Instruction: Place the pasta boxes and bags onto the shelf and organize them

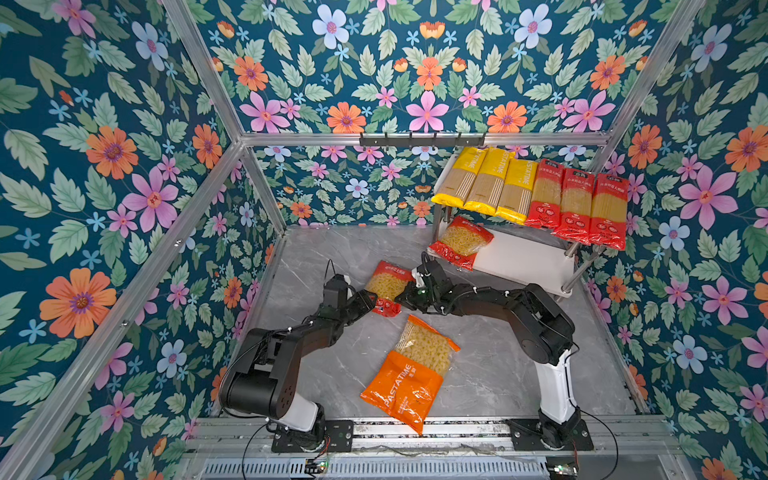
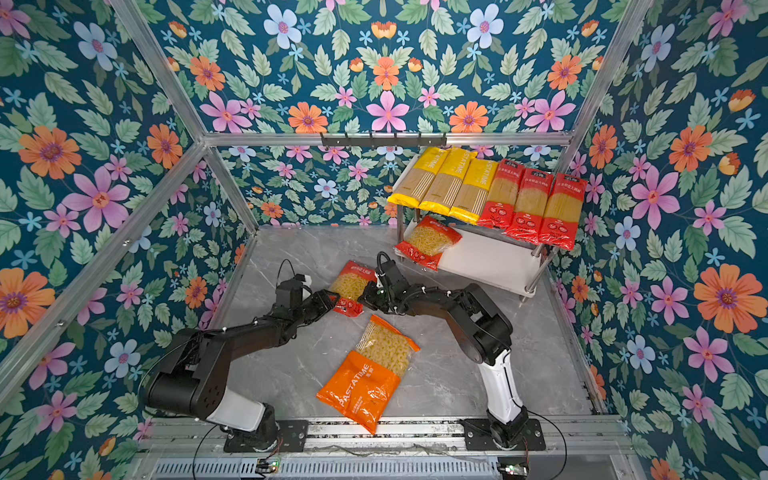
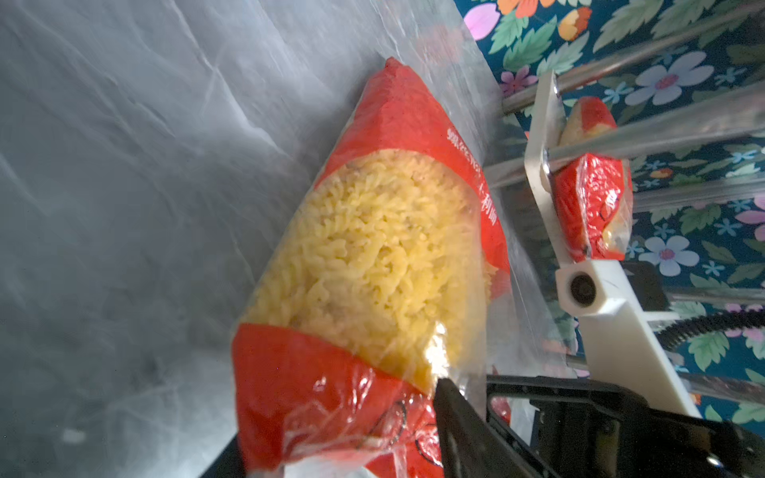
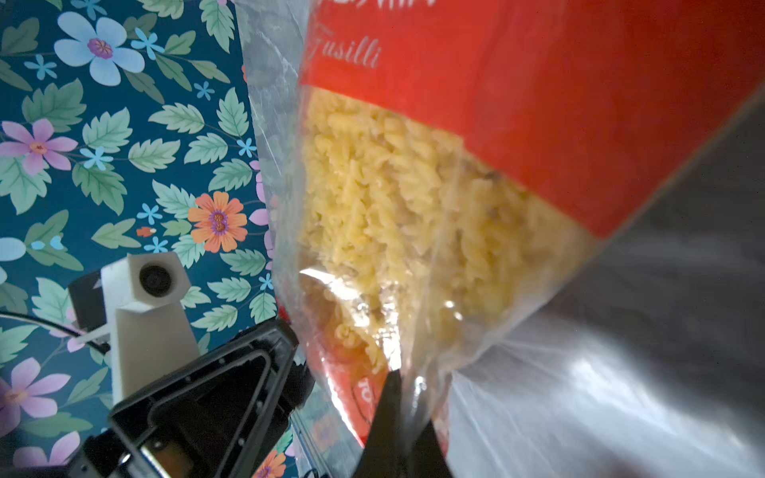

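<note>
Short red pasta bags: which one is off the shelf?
The bag at the grey table's middle, pinched by the right gripper; the other bag lies on the shelf's lower board.

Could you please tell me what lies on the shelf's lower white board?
One short red plastic pack of spiral pasta lies at the left front corner of the lower white board, overhanging it. The rear is hidden under the long spaghetti packs above.

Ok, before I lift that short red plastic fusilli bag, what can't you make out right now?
- Left gripper hold on the short red plastic fusilli bag: both top views, fingertips too small and dark; left wrist view shows both fingers, but not whether they grip.
- White two-tier shelf, lower board's rear: both top views, hidden under the long spaghetti packs.
- Bag's small print: both wrist views, blurred.
</note>
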Controlling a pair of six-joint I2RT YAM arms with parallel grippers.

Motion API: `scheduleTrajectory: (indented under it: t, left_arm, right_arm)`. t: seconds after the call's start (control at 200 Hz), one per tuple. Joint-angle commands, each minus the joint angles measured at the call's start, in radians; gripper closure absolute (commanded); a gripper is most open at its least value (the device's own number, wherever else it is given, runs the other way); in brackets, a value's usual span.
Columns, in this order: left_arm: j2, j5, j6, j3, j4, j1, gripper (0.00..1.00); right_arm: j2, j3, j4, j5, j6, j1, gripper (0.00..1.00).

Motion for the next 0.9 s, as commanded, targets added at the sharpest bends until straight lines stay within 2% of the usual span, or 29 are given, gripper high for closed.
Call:
scheduleTrajectory:
  t: [0.0,0.055,0.105,0.235,0.365,0.455,0.585,0.715,0.89]
  left_arm:
    - [-0.061,0.01,-0.026,-0.032,0.009,-0.018,0.43]
    - [-0.099,0.008,-0.017,-0.043,-0.022,-0.018,0.42]
    - [-0.131,0.001,0.005,-0.046,-0.064,-0.017,0.41]
    - [-0.174,-0.014,0.062,-0.027,-0.15,0.014,0.38]
    - [-0.147,-0.005,0.085,-0.003,-0.129,0.047,0.31]
    - [-0.08,-0.028,0.12,0.039,-0.11,0.048,0.27]
    - [0.042,-0.052,0.172,0.117,-0.07,0.048,0.24]
    - [0.167,0.007,0.185,0.194,-0.049,0.02,0.24]
    - [0.217,0.042,0.166,0.176,-0.006,-0.039,0.29]
  right_arm:
    - [-0.071,-0.095,0.057,-0.056,-0.008,0.007,1.0]
    - [-0.106,-0.145,0.058,-0.061,-0.005,0.007,1.0]
    - [-0.131,-0.176,0.053,-0.069,-0.008,0.008,0.95]
    - [-0.209,-0.229,-0.011,-0.022,-0.017,-0.001,0.7]
    - [-0.264,-0.215,-0.182,0.133,-0.034,-0.012,0.48]
    - [-0.25,-0.18,-0.245,0.197,-0.022,-0.014,0.38]
    - [-0.181,-0.132,-0.239,0.206,0.053,0.012,0.33]
    - [-0.114,-0.065,-0.219,0.204,0.085,0.035,0.32]
    - [-0.043,0.001,-0.194,0.16,0.093,0.035,0.31]
